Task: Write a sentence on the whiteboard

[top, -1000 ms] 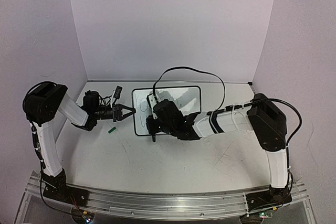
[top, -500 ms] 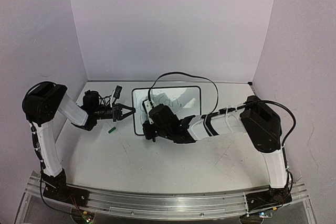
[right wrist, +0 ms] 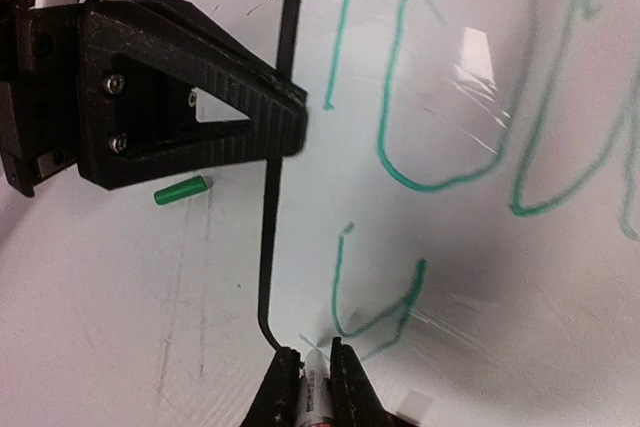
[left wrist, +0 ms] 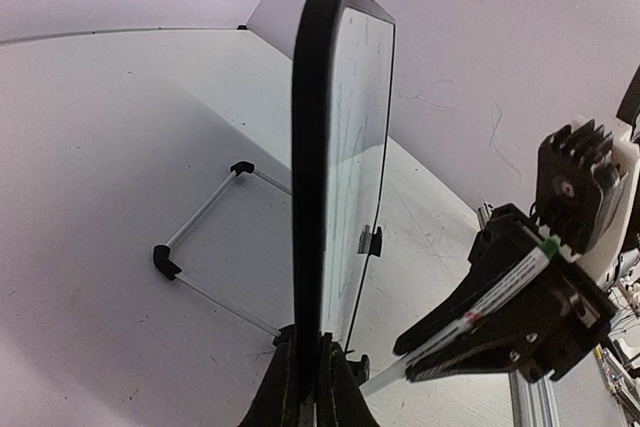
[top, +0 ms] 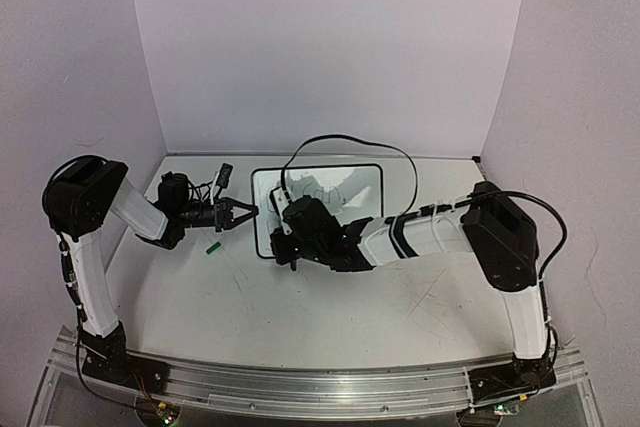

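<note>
Small black-framed white whiteboard (top: 365, 185) stands propped on scratched white desk (top: 300, 317), toward 12 o'clock. Green handwritten sentence (right wrist: 420, 185) reads "You can", then "y". At its 9 o'clock edge the left end effector (left wrist: 305, 387) clamps the frame. The right end effector (right wrist: 312, 387) pinches a white marker pen (right wrist: 314, 375), tip at the board's 7 o'clock corner. Small green cap (top: 212, 245) lies at 8 o'clock.

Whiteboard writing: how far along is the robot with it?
Done: a green top line and the first letter of a second line are on the whiteboard. In hand: the left hand clamps the board's edge; the right hand holds the marker near that letter. Left: presumably the rest of the second line.
</note>
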`<state>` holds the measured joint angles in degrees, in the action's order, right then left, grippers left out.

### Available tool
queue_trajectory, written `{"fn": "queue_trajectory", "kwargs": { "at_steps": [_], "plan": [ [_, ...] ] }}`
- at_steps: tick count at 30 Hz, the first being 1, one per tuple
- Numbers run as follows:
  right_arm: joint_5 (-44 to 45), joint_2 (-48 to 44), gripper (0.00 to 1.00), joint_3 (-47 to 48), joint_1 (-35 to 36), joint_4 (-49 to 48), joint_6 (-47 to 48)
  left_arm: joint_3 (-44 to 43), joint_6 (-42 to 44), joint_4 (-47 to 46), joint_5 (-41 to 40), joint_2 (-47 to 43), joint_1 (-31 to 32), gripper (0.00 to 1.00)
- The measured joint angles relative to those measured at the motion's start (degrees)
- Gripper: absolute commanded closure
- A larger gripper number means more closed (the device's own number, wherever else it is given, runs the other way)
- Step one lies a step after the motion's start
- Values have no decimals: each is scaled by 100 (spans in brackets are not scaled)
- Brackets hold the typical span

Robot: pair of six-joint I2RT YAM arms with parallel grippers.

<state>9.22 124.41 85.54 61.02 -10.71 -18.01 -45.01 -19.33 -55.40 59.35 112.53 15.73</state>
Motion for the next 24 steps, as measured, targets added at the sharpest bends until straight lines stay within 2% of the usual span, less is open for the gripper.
{"fn": "queue_trajectory", "kwargs": {
  "at_steps": [4, 8, 24],
  "plan": [
    [72, -740, 100, -634, -34, 47, -56, 0, -2, 5, 3, -2, 0, 100],
    [298, -1262, 100, -844, -86, -65, -31, 0, -2, 10, 4, -2, 2, 100],
    [514, -1273, 100, -844, -162, -172, 205, 2, 4, 48, 0, -7, 2, 100]
  ]
}}
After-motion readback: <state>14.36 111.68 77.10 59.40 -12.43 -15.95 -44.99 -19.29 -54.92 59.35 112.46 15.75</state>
